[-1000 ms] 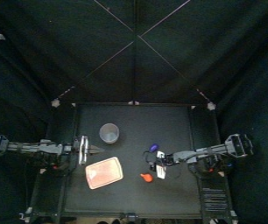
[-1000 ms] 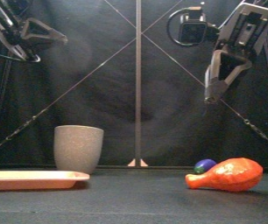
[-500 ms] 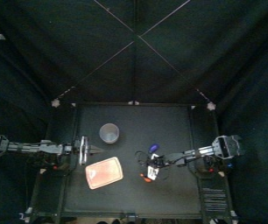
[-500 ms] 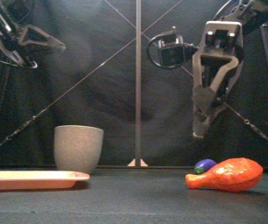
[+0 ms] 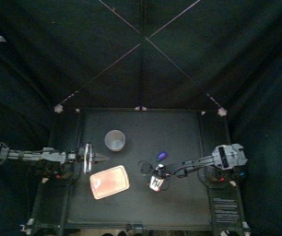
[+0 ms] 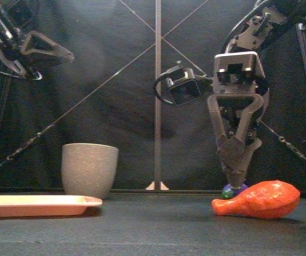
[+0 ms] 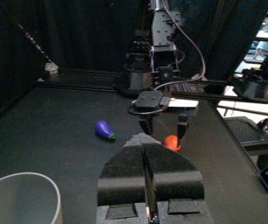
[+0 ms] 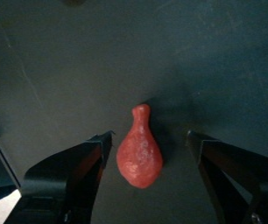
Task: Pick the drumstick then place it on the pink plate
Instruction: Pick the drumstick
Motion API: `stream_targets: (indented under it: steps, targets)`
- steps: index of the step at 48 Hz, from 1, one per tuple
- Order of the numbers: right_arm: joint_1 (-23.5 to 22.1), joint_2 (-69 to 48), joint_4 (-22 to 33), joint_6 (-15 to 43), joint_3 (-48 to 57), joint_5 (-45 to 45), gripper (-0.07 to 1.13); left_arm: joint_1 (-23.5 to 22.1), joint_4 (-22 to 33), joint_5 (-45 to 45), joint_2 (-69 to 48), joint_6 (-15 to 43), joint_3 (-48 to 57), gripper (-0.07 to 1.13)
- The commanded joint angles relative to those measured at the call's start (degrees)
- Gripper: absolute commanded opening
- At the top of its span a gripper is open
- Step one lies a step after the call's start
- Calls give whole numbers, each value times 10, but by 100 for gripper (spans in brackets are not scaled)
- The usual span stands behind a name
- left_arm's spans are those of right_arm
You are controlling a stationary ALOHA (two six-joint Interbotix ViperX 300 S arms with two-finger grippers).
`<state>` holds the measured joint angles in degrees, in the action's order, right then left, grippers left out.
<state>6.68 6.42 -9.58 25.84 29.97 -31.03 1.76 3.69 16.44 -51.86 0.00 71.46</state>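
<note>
Jaws apart, the right gripper (image 6: pixel 232 172) hung above the drumstick (image 6: pixel 259 199), likely a light, slick toy best pinched across its thick end.

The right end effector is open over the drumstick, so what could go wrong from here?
1. The drumstick is rounded and tapers. The open right end effector straddles it, so closing on the curved body may squeeze it out sideways.
2. The purple toy lies close behind the drumstick, near the end effector in the front view, and might get nudged on the way down.
</note>
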Motion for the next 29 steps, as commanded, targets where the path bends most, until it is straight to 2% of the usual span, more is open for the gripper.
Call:
stream_targets:
  steps: [1, 12, 24, 29]
  targets:
    - [6, 0, 5, 10, -18, 0, 99, 1, 1, 5, 3, 1, -5, 4]
    - [11, 22, 4, 18, -32, -2, 96, 2, 1, 5, 3, 1, -3, 4]
    - [12, 42, 6, 17, -33, -5, 77, 2, 1, 5, 3, 1, 2, 4]
    - [12, 52, 5, 17, -36, -6, 72, 2, 2, 5, 3, 1, 5, 4]
